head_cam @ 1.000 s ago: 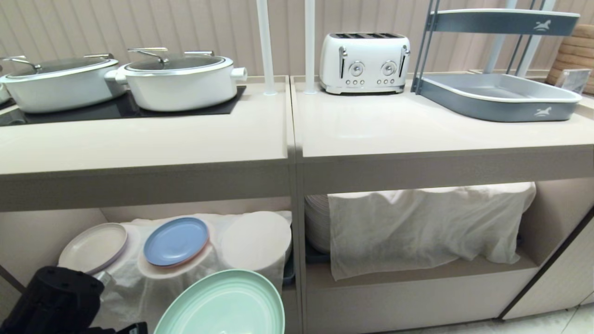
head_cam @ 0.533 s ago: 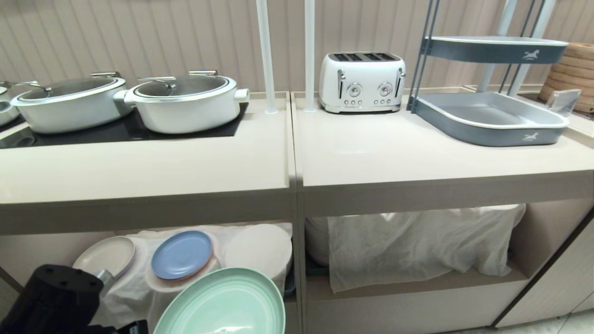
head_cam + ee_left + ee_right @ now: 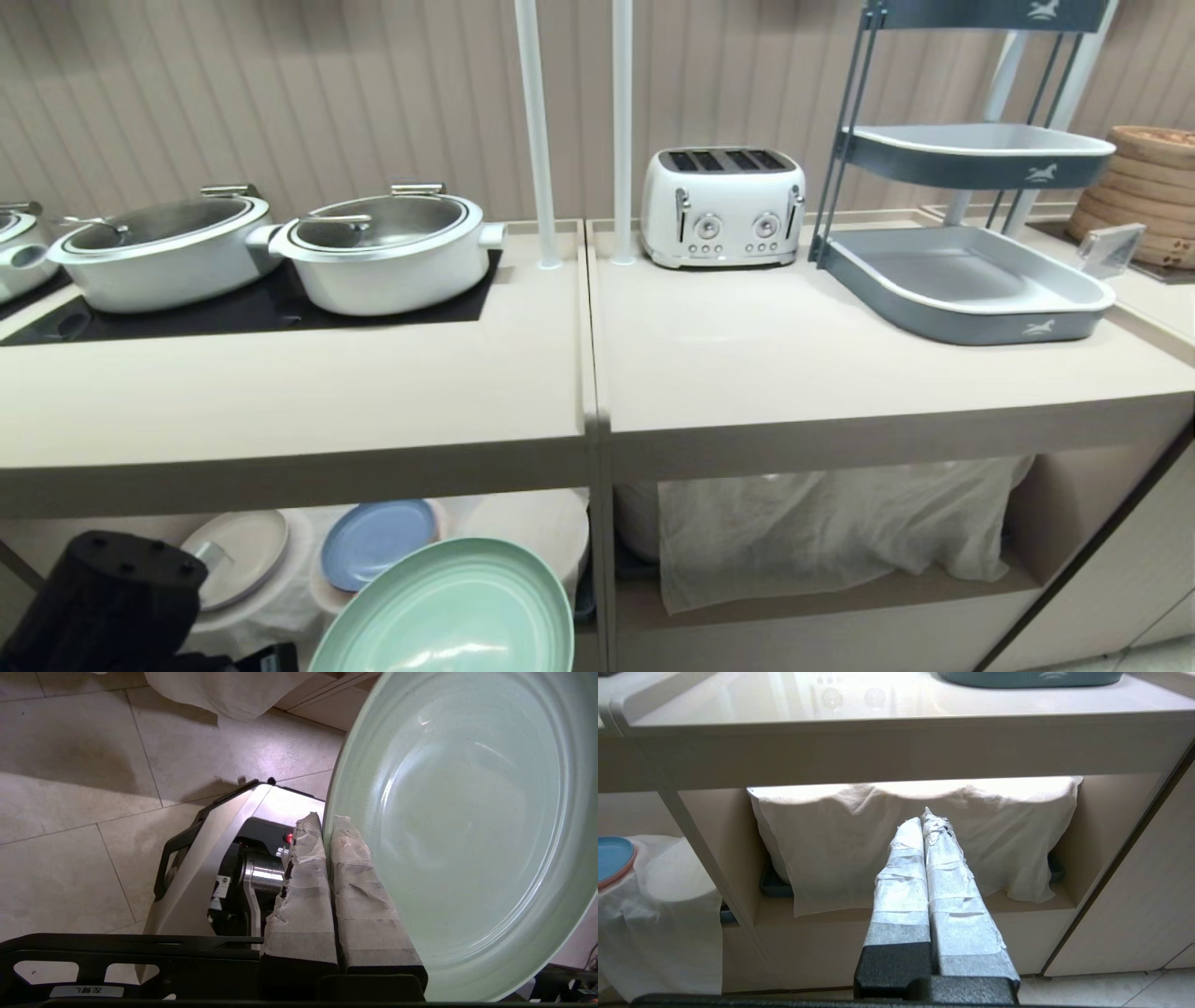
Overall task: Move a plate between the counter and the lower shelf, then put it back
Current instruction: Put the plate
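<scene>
The round mint-green matte plate (image 3: 448, 611) hangs in the air in front of the long beige smooth counter (image 3: 747, 364), lower than the counter's thick front edge and just outside the left bay of the beige recessed lower shelf (image 3: 831, 590). The left gripper (image 3: 327, 823) pinches the plate's rim edgewise: its two tape-wrapped fingers (image 3: 303, 891) are pressed together, one against the plate's inner face, one against the back. The plate tilts, its hollow face turned up and toward the robot. It touches neither the counter nor the lower shelf.

Behind the plate, inside the lower shelf, a blue plate with a pink underside (image 3: 378, 541) and a cream plate with a lilac edge (image 3: 238, 557) lie on stacks draped in white cloth (image 3: 822, 532).

On the counter stand two white oval lidded pots (image 3: 387, 247) on a black glass cooktop panel (image 3: 224, 313), a white four-slot toaster (image 3: 722, 205), and a grey-blue tiered tray rack (image 3: 962, 280) at the counter's right end.

The right gripper (image 3: 927, 816) hovers in front of the counter's right bay, level with the lower shelf, its taped fingers closed on nothing.
</scene>
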Controlling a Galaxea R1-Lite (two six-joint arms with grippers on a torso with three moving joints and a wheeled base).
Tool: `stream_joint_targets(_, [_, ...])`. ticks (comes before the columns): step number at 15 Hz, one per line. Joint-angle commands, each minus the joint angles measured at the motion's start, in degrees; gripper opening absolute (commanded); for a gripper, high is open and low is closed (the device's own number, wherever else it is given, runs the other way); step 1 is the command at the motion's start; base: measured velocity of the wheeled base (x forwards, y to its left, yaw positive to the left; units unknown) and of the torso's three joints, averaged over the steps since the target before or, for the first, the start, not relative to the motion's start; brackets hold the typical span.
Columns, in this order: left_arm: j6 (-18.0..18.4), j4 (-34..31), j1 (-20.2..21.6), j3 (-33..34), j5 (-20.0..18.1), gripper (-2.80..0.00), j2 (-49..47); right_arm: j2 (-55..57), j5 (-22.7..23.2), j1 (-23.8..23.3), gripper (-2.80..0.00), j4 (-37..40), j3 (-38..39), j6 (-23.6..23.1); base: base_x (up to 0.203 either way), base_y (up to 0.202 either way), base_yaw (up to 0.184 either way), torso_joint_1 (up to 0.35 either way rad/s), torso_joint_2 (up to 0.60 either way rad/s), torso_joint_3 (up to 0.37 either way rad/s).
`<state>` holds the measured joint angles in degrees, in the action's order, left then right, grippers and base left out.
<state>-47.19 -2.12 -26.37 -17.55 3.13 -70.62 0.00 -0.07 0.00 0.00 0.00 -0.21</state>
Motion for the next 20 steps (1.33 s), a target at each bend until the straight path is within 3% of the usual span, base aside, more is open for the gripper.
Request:
stream_joint_targets(1, [-0.3,0.0,0.0,0.0,0.0,-2.80,0.0,0.0,0.1,0.0,-2.80,0.0,0.0,-0.1,0.000,0.000,0.000,0.298,-0.61,-0.309])
stream_joint_targets(20, [-0.3,0.1,0.0,-0.3,0.0,-2.80,0.0,0.0,0.1,0.0,-2.80,0.0,0.0,0.0,0.000,0.000,0.000,0.171,-0.35,-0.179])
